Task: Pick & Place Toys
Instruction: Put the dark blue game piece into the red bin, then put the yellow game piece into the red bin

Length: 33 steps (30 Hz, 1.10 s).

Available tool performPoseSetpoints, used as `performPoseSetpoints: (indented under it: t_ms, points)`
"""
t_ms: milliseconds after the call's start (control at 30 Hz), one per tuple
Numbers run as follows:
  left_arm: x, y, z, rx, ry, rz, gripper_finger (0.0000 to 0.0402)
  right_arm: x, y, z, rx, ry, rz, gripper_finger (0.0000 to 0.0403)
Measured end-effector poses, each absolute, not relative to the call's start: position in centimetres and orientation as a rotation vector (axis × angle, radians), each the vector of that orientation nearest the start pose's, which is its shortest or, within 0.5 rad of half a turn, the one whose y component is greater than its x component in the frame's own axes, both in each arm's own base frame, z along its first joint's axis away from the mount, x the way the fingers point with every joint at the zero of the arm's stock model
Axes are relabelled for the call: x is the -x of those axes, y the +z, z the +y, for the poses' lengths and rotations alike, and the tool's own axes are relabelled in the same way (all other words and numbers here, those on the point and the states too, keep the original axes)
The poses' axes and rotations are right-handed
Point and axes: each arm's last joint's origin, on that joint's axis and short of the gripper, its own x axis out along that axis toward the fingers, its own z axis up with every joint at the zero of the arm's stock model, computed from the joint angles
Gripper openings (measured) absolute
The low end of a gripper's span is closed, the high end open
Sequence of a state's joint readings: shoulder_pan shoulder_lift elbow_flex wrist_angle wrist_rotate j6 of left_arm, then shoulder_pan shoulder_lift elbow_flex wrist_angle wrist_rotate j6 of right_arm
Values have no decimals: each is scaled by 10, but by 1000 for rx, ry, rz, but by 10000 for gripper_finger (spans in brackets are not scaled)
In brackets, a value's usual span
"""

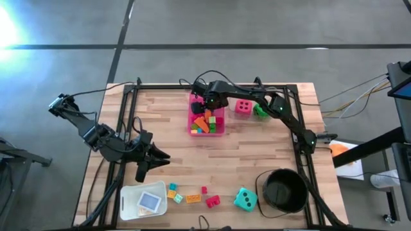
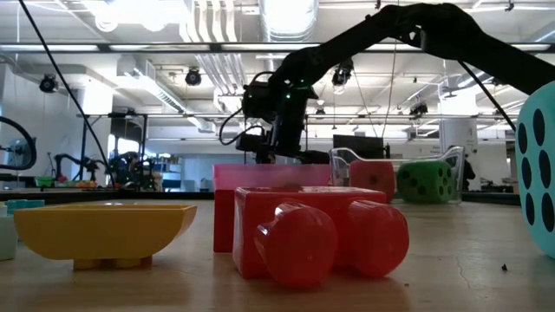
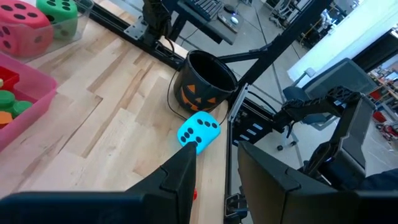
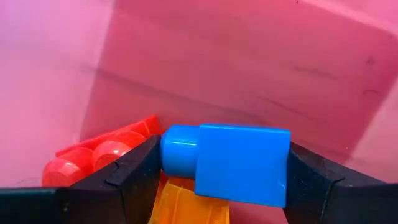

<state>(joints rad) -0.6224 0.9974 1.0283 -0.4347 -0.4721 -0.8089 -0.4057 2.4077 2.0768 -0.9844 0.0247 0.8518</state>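
My right gripper (image 1: 198,102) reaches down into the far end of the pink tray (image 1: 191,120) and is shut on a blue brick (image 4: 239,163). Under it in the tray lie red (image 4: 102,152) and orange bricks (image 4: 189,202). A red die (image 1: 243,106) and a green die (image 1: 260,110) stand to the right of the tray. The teal die (image 1: 244,199) and several loose bricks (image 1: 192,197) rest on the table near its front edge. My left gripper (image 1: 153,160) hovers mostly shut over the table's left side with nothing between its fingers. My right gripper pinches the blue brick between its two fingers, one finger (image 4: 134,177) on the studded end (image 4: 177,149), the other (image 4: 311,177) on the opposite flat end (image 4: 280,165). The fingers come steeply from above. The brick lies level inside the tray walls, above the orange brick; whether it touches it, I cannot tell.
A black bucket (image 1: 283,190) stands at the near right corner. A white box (image 1: 142,200) holding a card sits at the near left. A dark frame (image 1: 212,85) runs around the tabletop. Bare wood (image 1: 212,160) lies between the tray and the loose bricks.
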Motion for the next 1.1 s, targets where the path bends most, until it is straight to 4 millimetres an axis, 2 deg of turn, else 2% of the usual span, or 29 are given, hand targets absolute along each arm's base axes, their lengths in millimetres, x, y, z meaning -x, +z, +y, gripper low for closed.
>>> performPoseSetpoints:
  t_ms: [200,533,733,867,967,1100]
  points:
    - [-175,356,-109,593,0,381,123,-452,165,-195,-926,-879,1097,275]
    - [-175,356,-109,593,0,381,123,-453,174,-195,-898,-840,1091,368]
    - [-175,355,-109,596,3,386,123,-449,185,-190,-864,-840,1121,382]
    - [-174,353,-108,627,26,412,123,-443,200,-180,-780,-821,1166,382]
    - [-173,348,-105,662,72,449,123,-440,218,-168,-716,-785,1174,382]
    - [-172,343,-102,594,84,501,123,-435,247,-150,-667,-717,1149,382]
